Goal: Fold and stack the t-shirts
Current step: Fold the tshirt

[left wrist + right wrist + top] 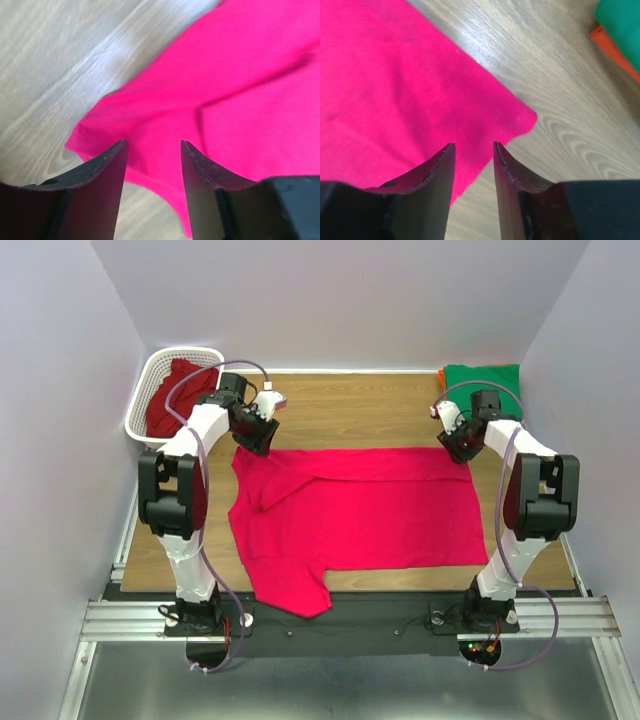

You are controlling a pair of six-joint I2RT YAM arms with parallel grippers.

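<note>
The bright pink-red t-shirt (350,515) lies spread flat on the wooden table, a narrow strip along its far side folded over. My left gripper (256,438) is open just above its far left corner (150,120). My right gripper (461,452) is open just above its far right corner (510,115). Neither holds cloth. The darker crimson t-shirt (178,395) lies crumpled in the white basket (150,375). The green t-shirt (485,377) lies folded at the far right on top of the orange one (441,373), whose edge shows; both show in the right wrist view (620,25).
The white lattice basket stands at the far left corner. Grey walls close in the table on the left, back and right. Bare wood (350,410) lies between the two grippers beyond the pink shirt.
</note>
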